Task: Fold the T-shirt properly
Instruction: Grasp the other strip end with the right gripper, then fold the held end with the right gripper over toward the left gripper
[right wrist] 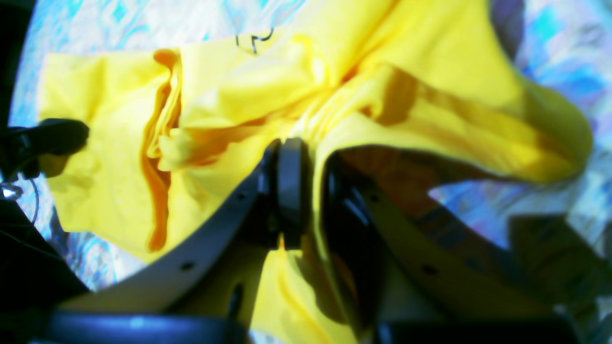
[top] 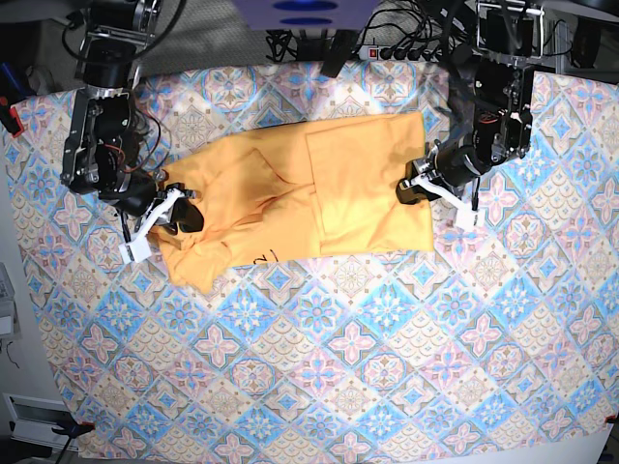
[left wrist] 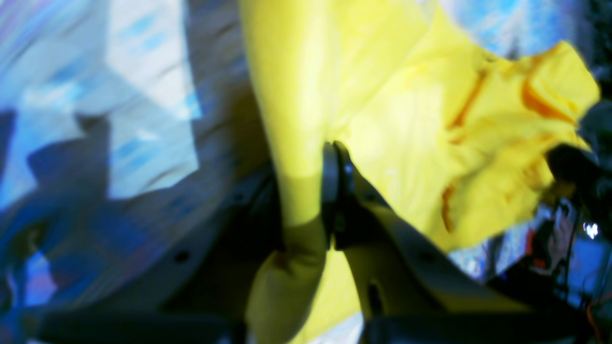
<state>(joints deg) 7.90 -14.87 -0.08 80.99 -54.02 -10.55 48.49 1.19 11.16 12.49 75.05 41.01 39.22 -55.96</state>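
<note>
The yellow-orange T-shirt (top: 290,193) lies crumpled on the patterned cloth in the upper middle of the base view, its right part folded flat and its left part bunched. Thin black script (top: 263,258) shows near its front edge. My left gripper (top: 408,188) is at the shirt's right edge; in the left wrist view this gripper (left wrist: 337,186) is shut on the T-shirt (left wrist: 392,95). My right gripper (top: 182,215) is at the shirt's left end; in the right wrist view it (right wrist: 313,191) pinches a gathered fold of the T-shirt (right wrist: 119,95).
A blue-pink tile-patterned cloth (top: 338,367) covers the whole table. Cables and a power strip (top: 387,43) lie along the back edge. Both arm bases stand at the back corners.
</note>
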